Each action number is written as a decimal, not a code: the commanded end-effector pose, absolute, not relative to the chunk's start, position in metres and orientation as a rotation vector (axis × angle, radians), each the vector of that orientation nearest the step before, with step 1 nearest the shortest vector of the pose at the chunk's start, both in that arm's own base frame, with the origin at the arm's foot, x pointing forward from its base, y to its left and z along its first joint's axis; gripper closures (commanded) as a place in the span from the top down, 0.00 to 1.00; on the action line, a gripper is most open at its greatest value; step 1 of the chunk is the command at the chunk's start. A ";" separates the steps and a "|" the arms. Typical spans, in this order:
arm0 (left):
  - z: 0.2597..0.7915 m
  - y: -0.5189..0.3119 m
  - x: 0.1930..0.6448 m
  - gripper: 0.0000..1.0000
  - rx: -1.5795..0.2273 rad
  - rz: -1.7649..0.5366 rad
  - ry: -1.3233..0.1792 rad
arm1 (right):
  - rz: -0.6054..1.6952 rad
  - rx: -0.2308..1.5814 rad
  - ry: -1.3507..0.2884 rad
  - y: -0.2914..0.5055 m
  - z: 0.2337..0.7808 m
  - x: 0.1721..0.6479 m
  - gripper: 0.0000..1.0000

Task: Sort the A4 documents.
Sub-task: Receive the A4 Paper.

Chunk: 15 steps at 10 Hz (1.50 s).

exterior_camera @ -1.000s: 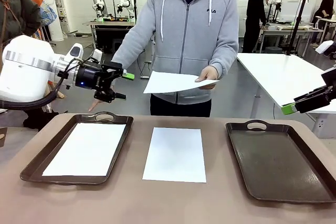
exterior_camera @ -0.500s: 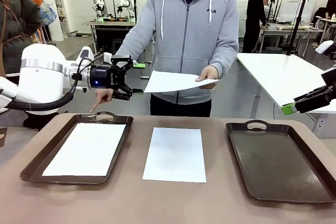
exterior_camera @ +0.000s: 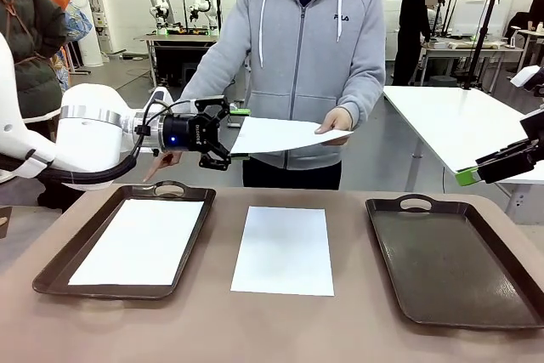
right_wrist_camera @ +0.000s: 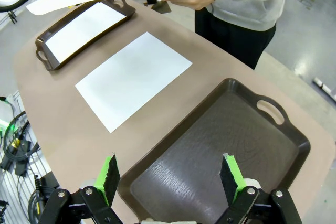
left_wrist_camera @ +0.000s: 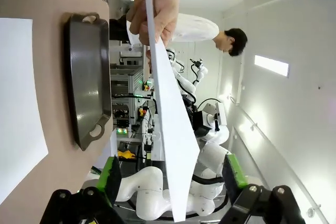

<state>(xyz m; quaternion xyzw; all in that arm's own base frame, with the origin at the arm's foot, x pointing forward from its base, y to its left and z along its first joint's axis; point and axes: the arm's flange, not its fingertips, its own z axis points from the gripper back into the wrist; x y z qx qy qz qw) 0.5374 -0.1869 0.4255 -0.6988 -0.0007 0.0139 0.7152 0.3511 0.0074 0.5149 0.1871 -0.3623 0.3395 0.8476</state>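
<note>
Front view: the left gripper (exterior_camera: 232,136) has swung in, jaws wide, reaching the edge of the offered sheet (exterior_camera: 285,133) in the person's hand (exterior_camera: 337,119); a handover looks close.

Left wrist view: that sheet runs edge-on between the spread jaws, untouched.

Right wrist view: the right gripper (right_wrist_camera: 170,174) hovers with its jaws apart over the bare right tray (right_wrist_camera: 220,145). A second sheet (right_wrist_camera: 134,80) lies on the table, and a third sheet (right_wrist_camera: 84,24) in the left tray (right_wrist_camera: 44,59).
</note>
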 end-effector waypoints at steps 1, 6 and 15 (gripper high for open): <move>0.427 -0.195 0.553 1.00 -1.569 0.051 0.029 | 0.720 0.413 -0.765 0.007 0.513 0.352 1.00; 0.423 -0.196 0.559 0.89 -1.522 0.027 0.019 | 0.720 0.413 -0.765 0.007 0.513 0.352 1.00; 0.427 -0.188 0.560 0.00 -1.495 0.014 0.001 | 0.720 0.413 -0.765 0.007 0.513 0.352 1.00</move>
